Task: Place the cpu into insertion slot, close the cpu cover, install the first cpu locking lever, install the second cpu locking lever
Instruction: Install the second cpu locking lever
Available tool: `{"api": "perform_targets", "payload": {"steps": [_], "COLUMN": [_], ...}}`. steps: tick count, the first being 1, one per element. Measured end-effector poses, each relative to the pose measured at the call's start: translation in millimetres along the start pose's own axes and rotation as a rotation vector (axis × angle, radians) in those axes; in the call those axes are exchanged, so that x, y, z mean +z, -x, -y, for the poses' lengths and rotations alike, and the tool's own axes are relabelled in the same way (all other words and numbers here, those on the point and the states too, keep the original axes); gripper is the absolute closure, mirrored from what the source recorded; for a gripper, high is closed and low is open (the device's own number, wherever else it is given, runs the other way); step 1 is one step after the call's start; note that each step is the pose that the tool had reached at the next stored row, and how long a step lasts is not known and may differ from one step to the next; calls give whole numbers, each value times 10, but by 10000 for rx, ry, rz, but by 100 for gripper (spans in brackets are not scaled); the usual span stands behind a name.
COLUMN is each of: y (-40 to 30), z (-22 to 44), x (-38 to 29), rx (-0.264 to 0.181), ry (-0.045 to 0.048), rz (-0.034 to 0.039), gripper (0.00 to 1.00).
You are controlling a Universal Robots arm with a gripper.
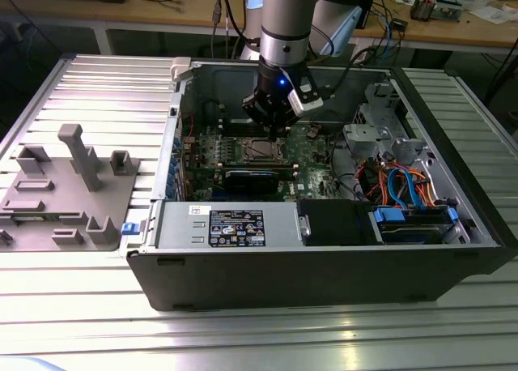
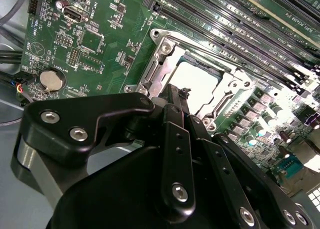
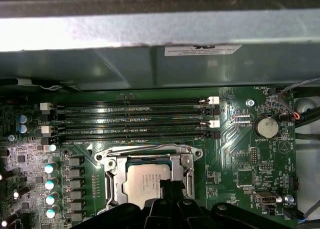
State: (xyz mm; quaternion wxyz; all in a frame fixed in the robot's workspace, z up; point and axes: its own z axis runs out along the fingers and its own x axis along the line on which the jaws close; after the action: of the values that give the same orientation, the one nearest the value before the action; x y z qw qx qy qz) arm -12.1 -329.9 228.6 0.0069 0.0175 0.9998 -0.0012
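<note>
The cpu (image 3: 142, 181) is a small silver-grey square lying flat in the socket on the green motherboard, also seen in the second wrist view (image 2: 192, 79). The cpu cover (image 3: 111, 176), a silvery frame, lies flat around it, and the chip shows through its window. A thin metal lever rod (image 3: 145, 149) runs along one side of the frame. My gripper (image 3: 171, 188) hangs just above one edge of the socket with its black fingers (image 2: 176, 104) together and nothing between them. From the exterior view the gripper (image 1: 273, 126) reaches down into the open computer case over the socket (image 1: 259, 150).
Black memory slots (image 3: 135, 121) run beside the socket and a coin battery (image 3: 265, 126) sits on the board. A black module (image 1: 259, 179), a power supply box (image 1: 227, 225) and a drive cage with coloured cables (image 1: 405, 185) crowd the case. A grey fixture (image 1: 69, 193) stands outside.
</note>
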Motion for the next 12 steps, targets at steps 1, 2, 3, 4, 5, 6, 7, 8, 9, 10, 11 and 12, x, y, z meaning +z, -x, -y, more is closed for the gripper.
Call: {"api": "perform_targets", "payload": {"steps": [1,2,3,4,5,6,7,8,9,10,11,12], "y": [0,0,0,0,1,1,1,2,1,1,1,1], "z": [0,0,1,1,0,23,60,67,71,71,71,71], "x": [-7,-17,-29,-41,-43,-44,-43,-44,-44,-43,-43,-43], "rx": [0,0,0,0,0,-2,0,-1,0,1,1,1], "ry": [1,-1,-2,-1,-1,1,4,4,4,4,4,4], "rz": [0,-1,-1,-1,-1,-1,-1,-1,-1,-1,-1,-1], "gripper": [89,89,89,89,89,89,89,89,89,89,89,89]}}
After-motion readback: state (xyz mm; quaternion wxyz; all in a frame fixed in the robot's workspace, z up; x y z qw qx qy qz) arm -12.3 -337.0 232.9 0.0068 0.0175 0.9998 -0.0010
